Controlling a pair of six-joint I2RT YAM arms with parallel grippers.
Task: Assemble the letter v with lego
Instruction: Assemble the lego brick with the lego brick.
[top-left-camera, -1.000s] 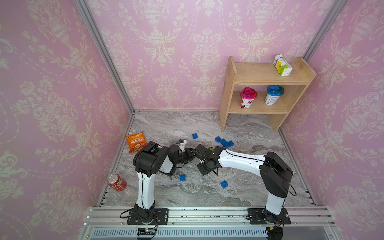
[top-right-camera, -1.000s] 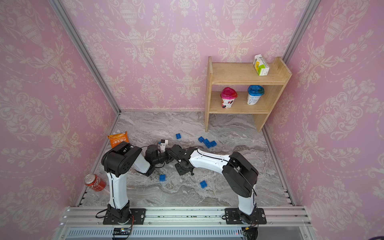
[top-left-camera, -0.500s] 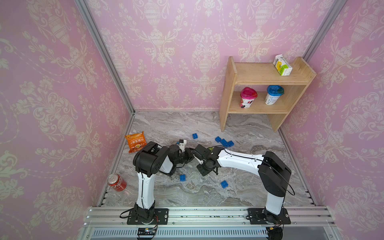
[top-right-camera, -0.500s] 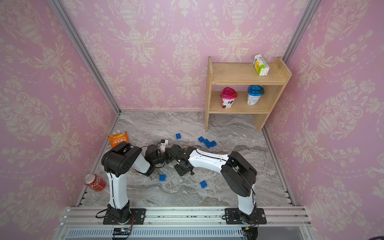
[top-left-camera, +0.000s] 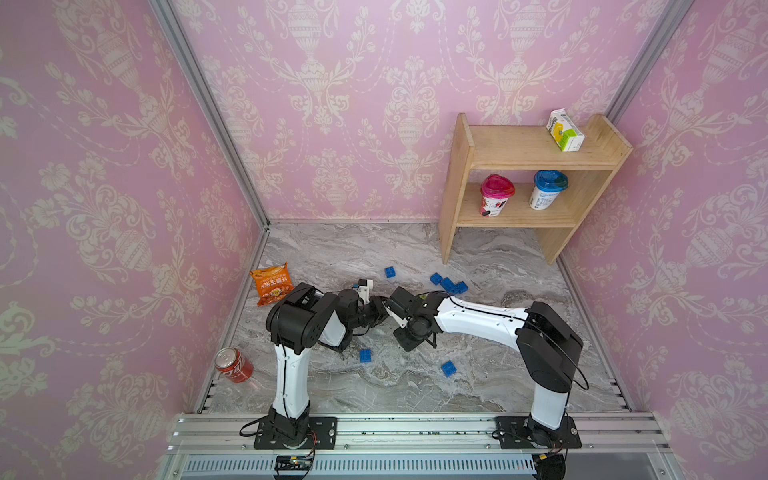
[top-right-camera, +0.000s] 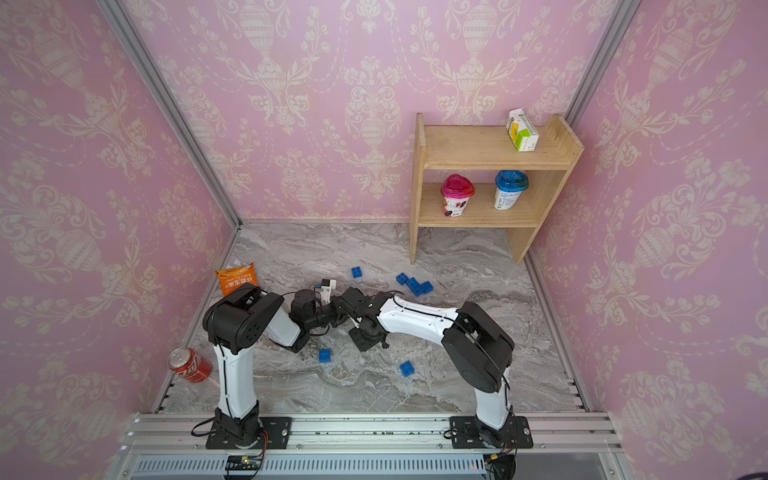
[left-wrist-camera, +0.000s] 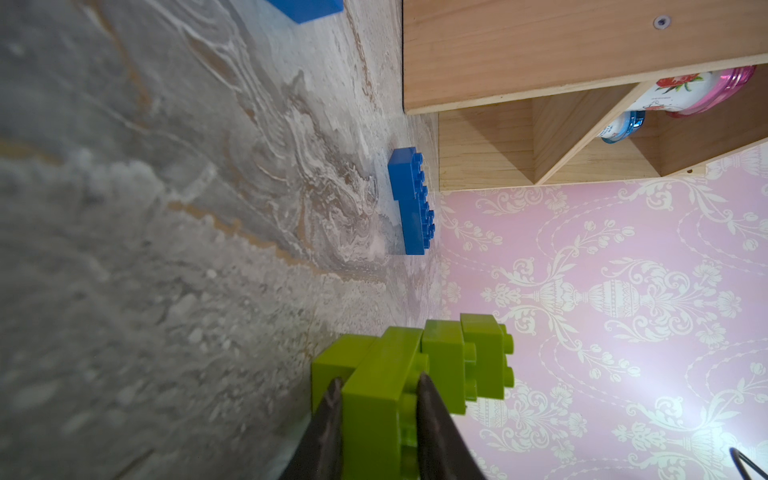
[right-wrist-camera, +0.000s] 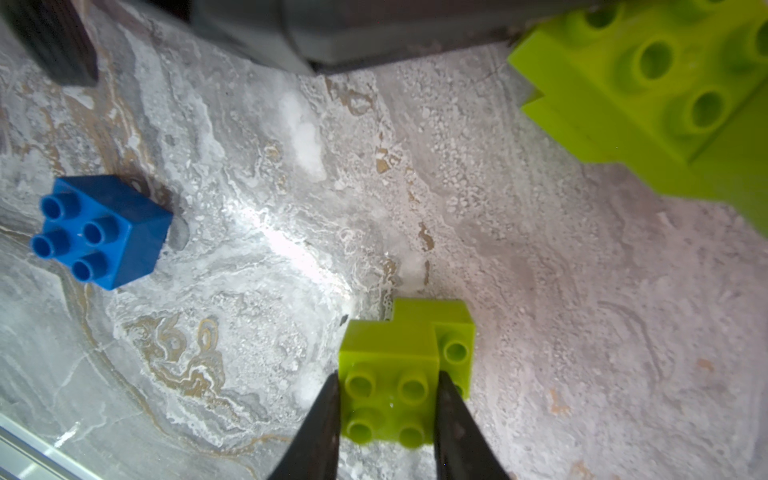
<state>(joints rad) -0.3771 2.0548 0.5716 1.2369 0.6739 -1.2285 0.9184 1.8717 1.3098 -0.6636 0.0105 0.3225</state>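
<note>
In the left wrist view my left gripper (left-wrist-camera: 378, 399) is shut on a stepped stack of lime green lego (left-wrist-camera: 415, 374), held just off the marble floor. In the right wrist view my right gripper (right-wrist-camera: 388, 399) is shut on a smaller piece of two joined green lego bricks (right-wrist-camera: 399, 365), and the left arm's green stack (right-wrist-camera: 648, 91) hangs close by. In both top views the two grippers (top-left-camera: 384, 311) (top-right-camera: 345, 309) meet tip to tip at mid floor, hiding the green pieces. Loose blue lego lies around: a single brick (top-left-camera: 390, 272), a cluster (top-left-camera: 449, 284), and two nearer bricks (top-left-camera: 365, 355) (top-left-camera: 449, 368).
An orange snack bag (top-left-camera: 272, 282) lies by the left wall and a red can (top-left-camera: 233, 365) stands upright near the front left. A wooden shelf (top-left-camera: 519, 187) with two cups and a carton stands at the back right.
</note>
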